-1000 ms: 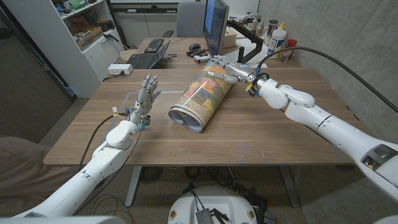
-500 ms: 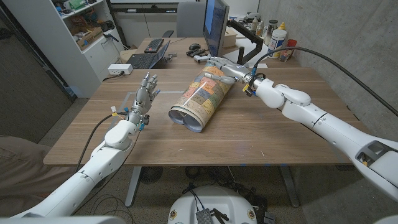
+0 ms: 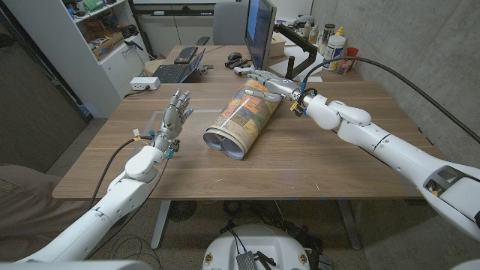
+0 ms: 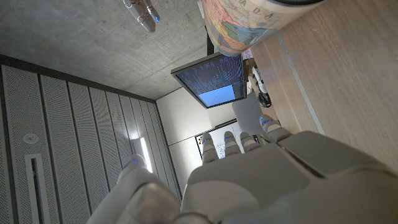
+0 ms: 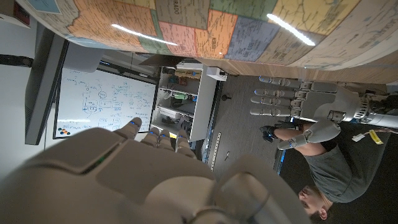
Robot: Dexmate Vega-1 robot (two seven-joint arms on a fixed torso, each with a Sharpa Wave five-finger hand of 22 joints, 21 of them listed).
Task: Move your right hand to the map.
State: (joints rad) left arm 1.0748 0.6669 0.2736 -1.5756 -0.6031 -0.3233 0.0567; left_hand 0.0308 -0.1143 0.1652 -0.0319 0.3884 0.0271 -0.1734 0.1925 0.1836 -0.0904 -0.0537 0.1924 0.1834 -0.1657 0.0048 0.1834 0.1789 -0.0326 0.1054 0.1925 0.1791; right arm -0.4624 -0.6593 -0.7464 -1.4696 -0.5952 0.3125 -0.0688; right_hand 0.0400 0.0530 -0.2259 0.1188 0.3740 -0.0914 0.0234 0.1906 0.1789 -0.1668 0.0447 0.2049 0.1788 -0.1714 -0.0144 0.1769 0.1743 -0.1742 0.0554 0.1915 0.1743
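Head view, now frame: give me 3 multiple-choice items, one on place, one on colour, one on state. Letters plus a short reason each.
1. Where is the right robot hand?
A. at the far end of the rolled map
B. at the table's near edge
C. on the keyboard

2. What colour is the lit monitor screen?
A. red
B. blue
C. green

3. How is the left robot hand?
A. gripping the map
B. holding a bottle
C. open, holding nothing, apart from the map

Answers: 1 A, its fingers reach over the map's far end. 2 B, the screen glows blue. 3 C, bare table shows between that hand and the map.
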